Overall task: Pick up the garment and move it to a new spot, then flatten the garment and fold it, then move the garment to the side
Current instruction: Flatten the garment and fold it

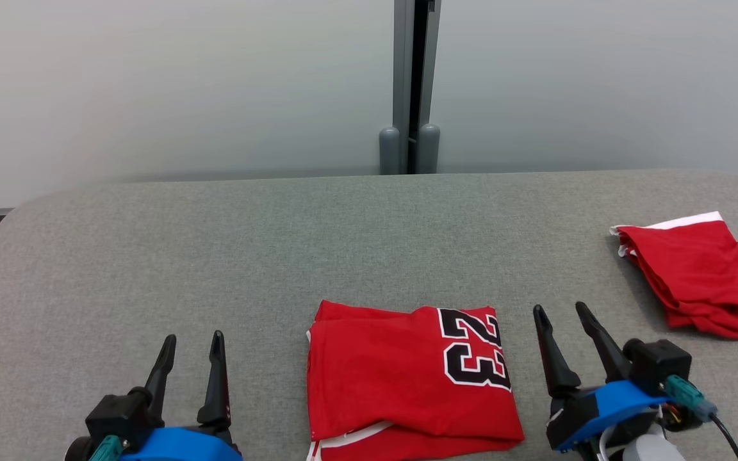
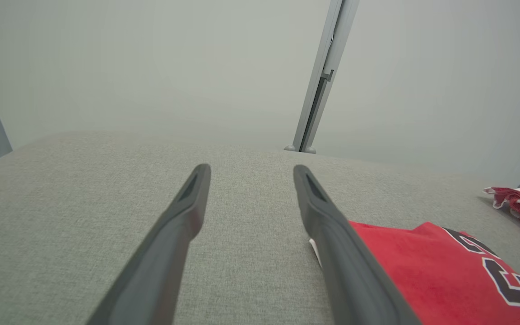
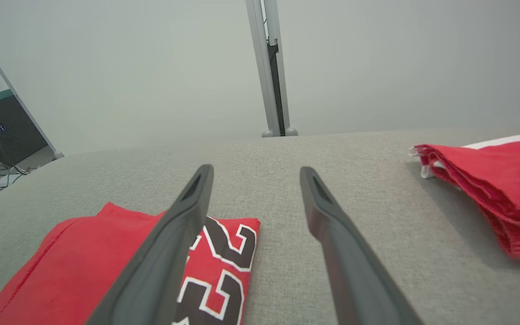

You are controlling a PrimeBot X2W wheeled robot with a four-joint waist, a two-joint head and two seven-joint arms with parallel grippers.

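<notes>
Squarely between left tool (image 1: 194,336) and right tool (image 1: 560,307): folded garment (image 1: 407,378); untouched

Near centre, the garment (image 1: 394,378): red, black numerals "23" outlined in white, white trim at its near edge. At far right, a second garment (image 1: 702,282): red, white band along its far edge. The worktop (image 1: 215,256): grey, fine woven fleck. The left claw (image 1: 194,339) and right claw (image 1: 561,310): dark fingers, blue bodies, teal connectors. The wall (image 1: 151,83): plain pale grey.

Item count, by kind.
Red fabric garments: 2, namely folded jersey numbered 23 (image 1: 394,384) and bunched white-trimmed piece (image 1: 702,275). Grey fabric tabletop (image 1: 215,243): 1.
</notes>
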